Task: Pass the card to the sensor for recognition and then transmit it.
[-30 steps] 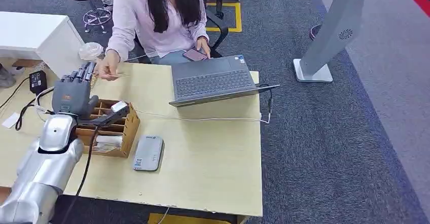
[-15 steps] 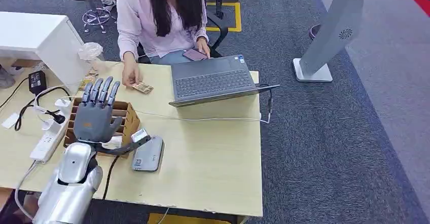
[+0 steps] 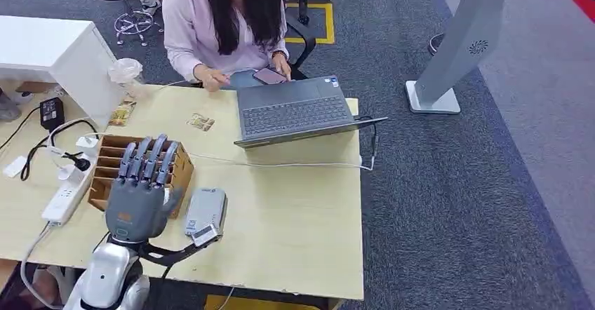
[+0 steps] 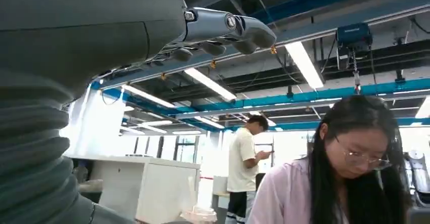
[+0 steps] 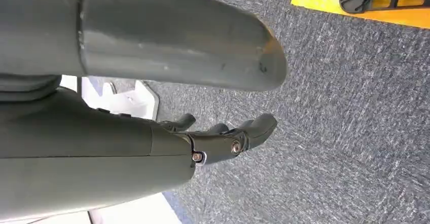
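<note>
Lower left of the head view: the left hand (image 3: 138,199) is raised above the table (image 3: 295,219), fingers straight and side by side pointing up-frame, thumb stuck out to the right with its tip just left of the grey sensor (image 3: 206,210); nothing is seen held. A wooden divided box (image 3: 179,170) lies just beyond the hand. Further up, a card (image 3: 201,122) lies flat on the table, left of the laptop (image 3: 295,110). At top centre a seated person (image 3: 224,22) is seen. In the left wrist view the person's front and ceiling lights are shown. In the right wrist view the right hand (image 5: 223,138) hangs over grey carpet, fingers loosely curled, empty.
</note>
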`<state>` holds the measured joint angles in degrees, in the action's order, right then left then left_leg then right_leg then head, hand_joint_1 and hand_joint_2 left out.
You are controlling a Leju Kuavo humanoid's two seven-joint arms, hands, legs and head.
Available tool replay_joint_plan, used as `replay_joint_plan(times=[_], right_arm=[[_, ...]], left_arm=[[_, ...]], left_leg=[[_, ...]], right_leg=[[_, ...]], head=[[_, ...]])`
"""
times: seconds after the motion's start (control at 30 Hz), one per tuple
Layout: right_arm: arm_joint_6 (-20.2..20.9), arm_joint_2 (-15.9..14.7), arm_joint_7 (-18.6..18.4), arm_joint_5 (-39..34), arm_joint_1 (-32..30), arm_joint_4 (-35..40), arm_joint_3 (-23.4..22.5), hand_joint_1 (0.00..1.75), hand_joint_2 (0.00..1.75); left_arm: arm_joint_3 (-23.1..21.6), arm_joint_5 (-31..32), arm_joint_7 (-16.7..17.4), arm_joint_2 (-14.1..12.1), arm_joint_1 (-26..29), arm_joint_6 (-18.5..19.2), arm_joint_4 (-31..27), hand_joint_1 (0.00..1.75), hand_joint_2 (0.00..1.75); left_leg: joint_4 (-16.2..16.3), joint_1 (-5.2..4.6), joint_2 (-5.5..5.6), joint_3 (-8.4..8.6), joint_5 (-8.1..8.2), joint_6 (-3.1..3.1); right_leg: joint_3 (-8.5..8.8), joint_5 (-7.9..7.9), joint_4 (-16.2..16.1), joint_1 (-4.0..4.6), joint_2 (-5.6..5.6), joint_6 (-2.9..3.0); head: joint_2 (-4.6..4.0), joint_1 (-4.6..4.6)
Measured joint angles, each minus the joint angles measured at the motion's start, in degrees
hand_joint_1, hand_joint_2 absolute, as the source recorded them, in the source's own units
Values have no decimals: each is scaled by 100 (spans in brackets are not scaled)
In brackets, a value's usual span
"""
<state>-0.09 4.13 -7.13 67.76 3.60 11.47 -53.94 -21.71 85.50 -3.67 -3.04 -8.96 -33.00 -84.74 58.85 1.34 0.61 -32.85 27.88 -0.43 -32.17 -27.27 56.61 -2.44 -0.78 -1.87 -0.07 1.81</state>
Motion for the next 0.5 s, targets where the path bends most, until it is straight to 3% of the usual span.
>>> replay_joint_plan(times=[0.5], right_arm=[[-105, 13, 2, -79, -2, 0, -146, 0, 0]], left_arm=[[-277, 111, -35, -118, 647, 125, -343, 0, 175]], left_leg=[[0, 0, 0, 1, 2, 2]], right_leg=[[1, -1, -1, 0, 0, -1]], head=[[0, 0]])
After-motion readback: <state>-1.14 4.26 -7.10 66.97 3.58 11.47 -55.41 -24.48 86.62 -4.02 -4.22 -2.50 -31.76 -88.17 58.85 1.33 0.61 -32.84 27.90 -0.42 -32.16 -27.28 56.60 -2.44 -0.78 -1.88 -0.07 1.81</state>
